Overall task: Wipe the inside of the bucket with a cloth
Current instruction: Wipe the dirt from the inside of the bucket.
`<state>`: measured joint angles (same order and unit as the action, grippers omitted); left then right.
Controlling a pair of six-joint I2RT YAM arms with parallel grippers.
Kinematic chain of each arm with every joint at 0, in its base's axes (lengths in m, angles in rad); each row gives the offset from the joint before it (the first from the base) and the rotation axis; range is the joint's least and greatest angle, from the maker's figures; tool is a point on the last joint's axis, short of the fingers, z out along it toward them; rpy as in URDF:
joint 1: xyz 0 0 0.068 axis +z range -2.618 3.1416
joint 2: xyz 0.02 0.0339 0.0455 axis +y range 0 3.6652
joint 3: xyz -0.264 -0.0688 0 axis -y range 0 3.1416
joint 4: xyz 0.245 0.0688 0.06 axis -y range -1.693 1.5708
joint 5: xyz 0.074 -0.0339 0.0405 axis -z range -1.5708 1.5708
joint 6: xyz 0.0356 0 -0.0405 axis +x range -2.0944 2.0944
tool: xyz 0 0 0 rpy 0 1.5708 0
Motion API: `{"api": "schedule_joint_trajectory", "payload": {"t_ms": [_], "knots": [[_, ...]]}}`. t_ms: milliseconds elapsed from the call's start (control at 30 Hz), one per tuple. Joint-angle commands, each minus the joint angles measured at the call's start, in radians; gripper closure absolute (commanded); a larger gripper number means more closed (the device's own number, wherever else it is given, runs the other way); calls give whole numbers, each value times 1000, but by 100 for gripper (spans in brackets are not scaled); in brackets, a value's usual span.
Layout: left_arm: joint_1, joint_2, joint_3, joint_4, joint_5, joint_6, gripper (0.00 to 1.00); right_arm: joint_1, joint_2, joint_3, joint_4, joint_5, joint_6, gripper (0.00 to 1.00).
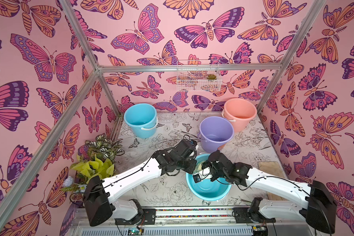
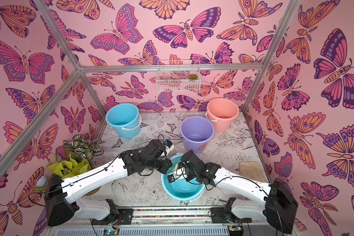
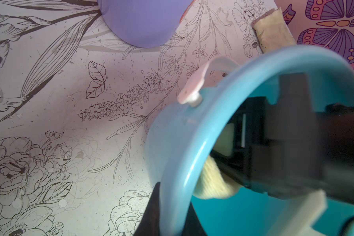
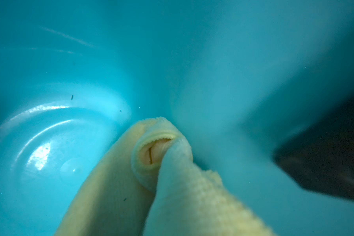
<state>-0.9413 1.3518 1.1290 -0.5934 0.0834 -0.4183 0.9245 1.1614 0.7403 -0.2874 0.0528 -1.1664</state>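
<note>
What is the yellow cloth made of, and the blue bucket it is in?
The cloth looks like soft terry or microfibre fabric: pale yellow, matt, with a nubbly looped weave and a stitched hem. Which fibre it is, I cannot tell. The blue bucket around it looks like smooth moulded plastic, fairly glossy: its inside floor shows bright reflections and faint scratches.

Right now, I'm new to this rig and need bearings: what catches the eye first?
Butterfly wallpaper covers the walls. In front, the left gripper pinches the rim of the near sky-blue bucket while the right gripper presses the pale-yellow cloth inside it. Behind stand a lavender bucket, a pink bucket and a second blue bucket.
</note>
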Motion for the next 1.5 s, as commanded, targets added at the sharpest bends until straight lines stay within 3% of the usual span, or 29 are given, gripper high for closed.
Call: {"api": "schedule_joint_trajectory", "payload": {"t_ms": [0, 167, 533, 800, 933, 1100, 1267, 1467], "knots": [[-5, -1, 31, 20, 29, 14, 100, 4, -65, 8, -47, -69, 11, 100], [-5, 1, 32, 18, 31, 18, 100, 36, -146, 35, -60, -50, -9, 100], [-5, 6, 31, 14, 43, 30, 100, 74, -183, 104, -45, 28, -217, 100], [-5, -1, 29, 10, 30, 26, 100, 74, -149, 127, -42, 202, -255, 100], [-5, -11, 23, 8, 9, 18, 100, 81, -162, 149, -177, 315, -275, 100], [-5, -13, 22, 3, -12, 9, 100, 91, -193, 213, -458, 380, -198, 100], [-5, -19, 20, 3, -33, 6, 100, 108, -219, 281, -748, 293, -66, 100], [-5, -27, 17, -1, -49, -3, 100, 120, -222, 319, -905, 121, 52, 100]]}}
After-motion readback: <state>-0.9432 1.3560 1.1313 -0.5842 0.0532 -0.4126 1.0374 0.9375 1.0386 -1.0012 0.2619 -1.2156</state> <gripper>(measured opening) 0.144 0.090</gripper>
